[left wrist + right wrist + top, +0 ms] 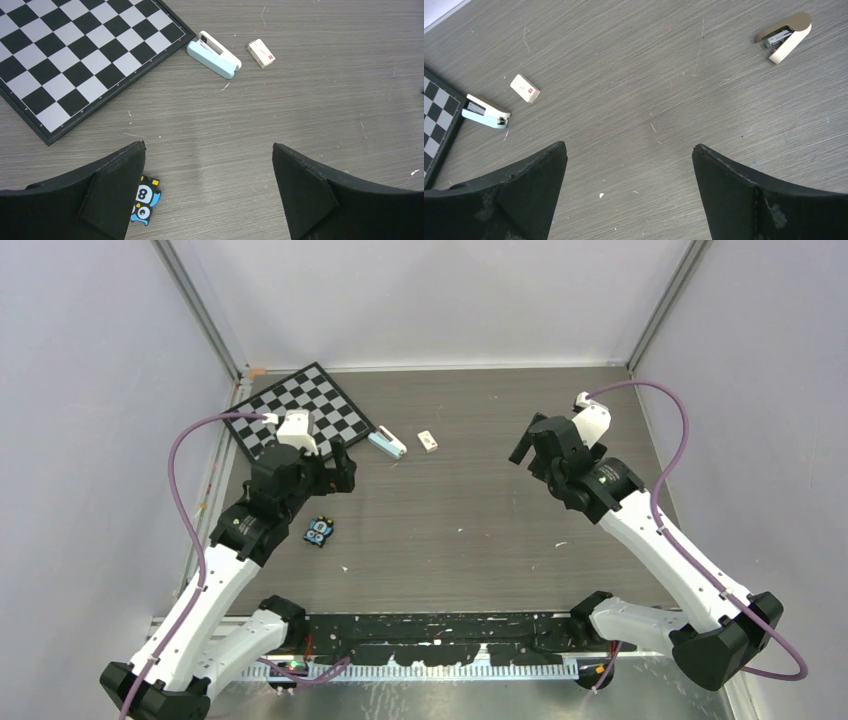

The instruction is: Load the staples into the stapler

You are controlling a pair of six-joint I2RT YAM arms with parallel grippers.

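Both the left gripper (208, 147) and the right gripper (629, 146) stand spread and empty while the stapler (214, 55) lies just beside the chessboard's (75, 60) edge, no loose staples discernible; it looks light, rigid and slick-shelled, likely to skid, so a pinch across its long sides near mid-body seems safest.

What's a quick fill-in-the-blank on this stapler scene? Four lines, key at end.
1. The stapler lies between the chessboard and the small white box, whose mark is ____.
2. The left gripper and right gripper both stand ____, holding nothing.
3. Counting the tan stapler, the right wrist view shows ____ staplers.
4. The black-and-blue gadget lies nearest the ____ arm.
Missing: red; open; two; left.
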